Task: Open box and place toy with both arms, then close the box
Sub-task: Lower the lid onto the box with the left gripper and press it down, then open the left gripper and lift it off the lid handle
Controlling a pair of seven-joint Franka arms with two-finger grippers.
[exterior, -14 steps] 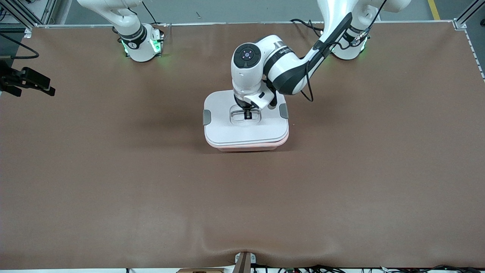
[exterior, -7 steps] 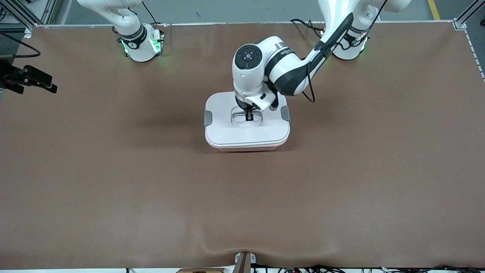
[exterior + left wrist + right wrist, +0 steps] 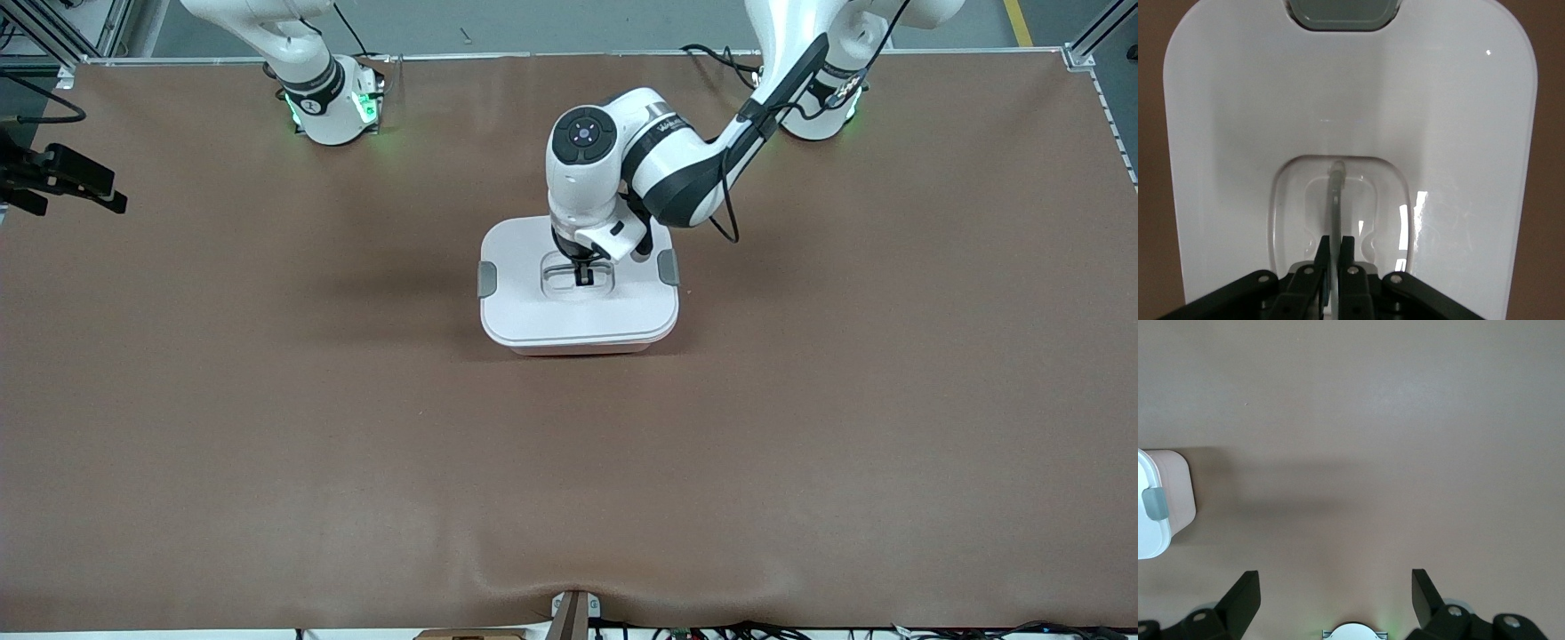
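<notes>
A brown worktop [image 3: 267, 427] fills almost the whole frame. Black cables [image 3: 800, 631] lie along its lower edge at the lower right. A grey floor [image 3: 551, 27] with a yellow stripe [image 3: 1018, 22] shows along the top of the frame.

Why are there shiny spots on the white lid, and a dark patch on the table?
Left wrist view: lamp glare gleams on the glossy lid beside the handle. Front view: the left arm casts a soft shadow on the table beside the box. Right wrist view: the same dim band, otherwise even light.
</notes>
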